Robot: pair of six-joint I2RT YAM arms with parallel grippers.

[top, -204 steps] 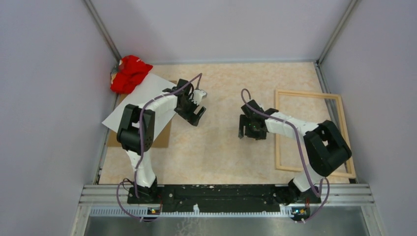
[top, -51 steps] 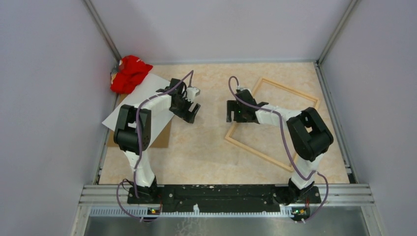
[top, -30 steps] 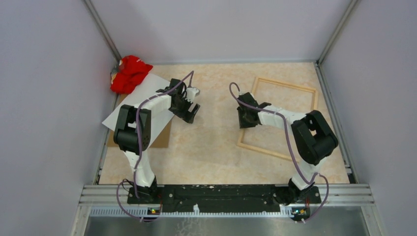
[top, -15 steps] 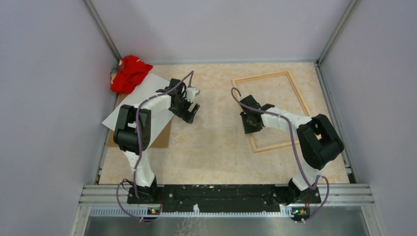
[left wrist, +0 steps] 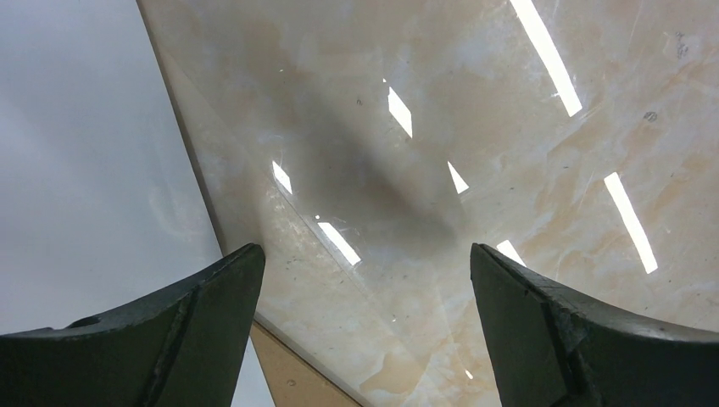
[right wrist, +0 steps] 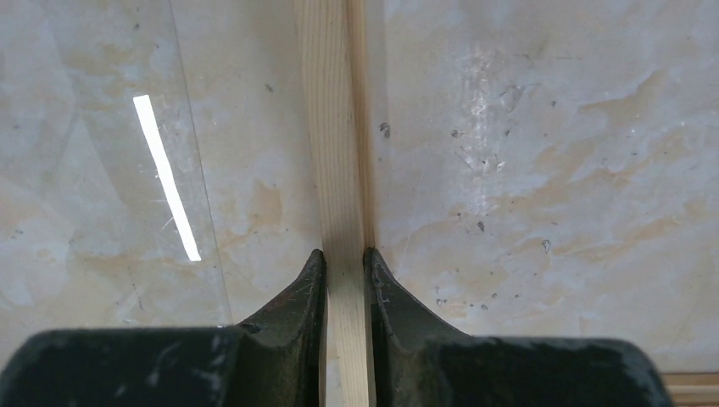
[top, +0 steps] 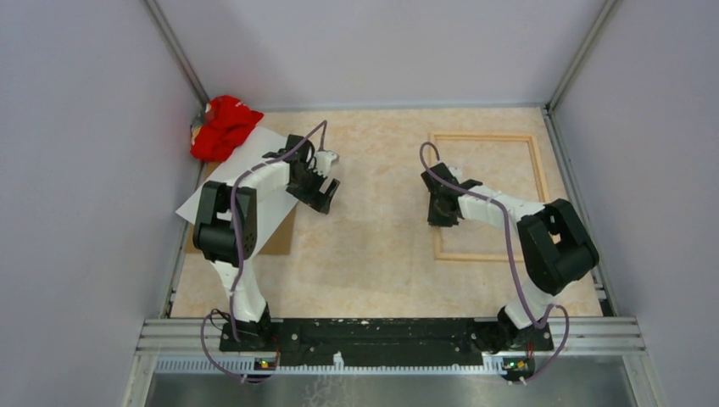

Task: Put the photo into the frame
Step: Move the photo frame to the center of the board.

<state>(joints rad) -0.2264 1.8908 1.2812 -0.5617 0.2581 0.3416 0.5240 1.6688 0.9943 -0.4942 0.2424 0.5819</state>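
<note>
The right claw [top: 441, 208] is closed on the frame [top: 487, 136]. In the right wrist view its fingers [right wrist: 301, 297] are pressed against either side of one thin wooden rail, which runs straight ahead from the grip. The frame lies flat on the bench [top: 373, 246], and the rail held is its left long side, so the rest of the frame is spread out to the right of this claw. The left claw [top: 318, 188] is opened wide with nothing between its fingers [left wrist: 203, 314], and mostly bare marbled bench is seen under the gap. The photo [top: 254, 153] lies just to the left of this claw with its plain whitish back up, and its edge runs beside the left finger. A brown board [top: 275, 237] shows from under the photo on the claw's near left. A red cloth [top: 222, 125] lies farther to the left, at the photo's far corner.
</note>
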